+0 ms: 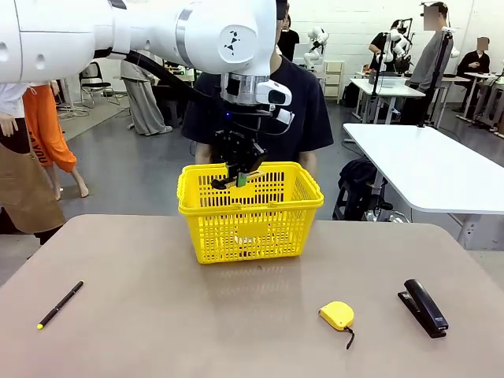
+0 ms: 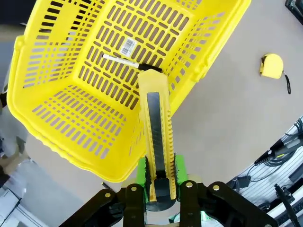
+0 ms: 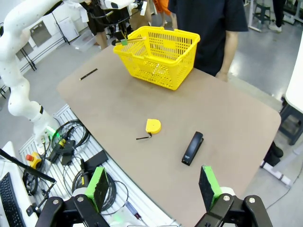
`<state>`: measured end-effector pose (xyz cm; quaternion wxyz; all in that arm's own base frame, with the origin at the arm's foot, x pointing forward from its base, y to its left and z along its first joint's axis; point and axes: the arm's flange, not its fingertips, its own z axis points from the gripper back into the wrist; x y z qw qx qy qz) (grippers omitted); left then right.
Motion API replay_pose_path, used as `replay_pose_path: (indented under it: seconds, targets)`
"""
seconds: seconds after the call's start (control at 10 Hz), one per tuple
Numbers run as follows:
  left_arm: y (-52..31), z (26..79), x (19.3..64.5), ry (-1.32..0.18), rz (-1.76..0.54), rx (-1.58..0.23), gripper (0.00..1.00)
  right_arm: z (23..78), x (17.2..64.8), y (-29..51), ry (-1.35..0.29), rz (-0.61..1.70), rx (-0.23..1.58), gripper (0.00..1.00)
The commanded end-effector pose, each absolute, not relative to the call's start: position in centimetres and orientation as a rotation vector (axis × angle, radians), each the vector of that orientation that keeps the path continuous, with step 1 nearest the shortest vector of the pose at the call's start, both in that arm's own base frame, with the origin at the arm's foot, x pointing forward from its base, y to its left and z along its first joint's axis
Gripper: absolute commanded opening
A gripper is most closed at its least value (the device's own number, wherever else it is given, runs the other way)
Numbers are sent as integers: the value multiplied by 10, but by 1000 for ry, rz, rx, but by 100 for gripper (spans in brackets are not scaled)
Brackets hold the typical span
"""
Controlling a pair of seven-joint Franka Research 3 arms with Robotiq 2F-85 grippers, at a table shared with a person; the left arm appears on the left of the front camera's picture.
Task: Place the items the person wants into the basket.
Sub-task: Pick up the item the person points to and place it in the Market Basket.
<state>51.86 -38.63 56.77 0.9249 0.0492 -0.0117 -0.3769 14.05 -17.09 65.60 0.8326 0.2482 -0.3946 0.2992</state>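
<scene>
Left wrist view: the left gripper is closed on one end of the yellow-and-black utility knife, which is clamped between the green pads. The knife's long axis is seen to run away from the pads across the mouth of the yellow basket. Its held end appears above the basket's rim and its free end above the lattice floor. The basket therefore lies straight below the knife, and a release is judged to be the coming move, provided the whole knife is carried inside the rim first.

One thing is contained in the basket: the white marker with black cap, which lies flat on the floor beside a barcode label.

The basket is placed at the middle of the tabletop, towards the far edge, in front of the person. The thin black pen with yellow tip is left near the front left corner, on the left arm's side. The yellow tape measure and the black stapler are found towards the front right corner.

The right gripper is held wide apart and empty, off the tabletop's right edge.
</scene>
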Motion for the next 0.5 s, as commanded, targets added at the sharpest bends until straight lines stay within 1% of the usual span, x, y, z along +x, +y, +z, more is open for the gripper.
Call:
replay_pose_path:
  seconds: [0.0, 0.4]
  targets:
    - [-384, 569, 518, -6, -740, 55, 27, 655, 141, -170, -837, 641, 532, 100]
    - [-384, 569, 518, -6, -740, 55, 27, 655, 141, -170, -837, 641, 532, 100]
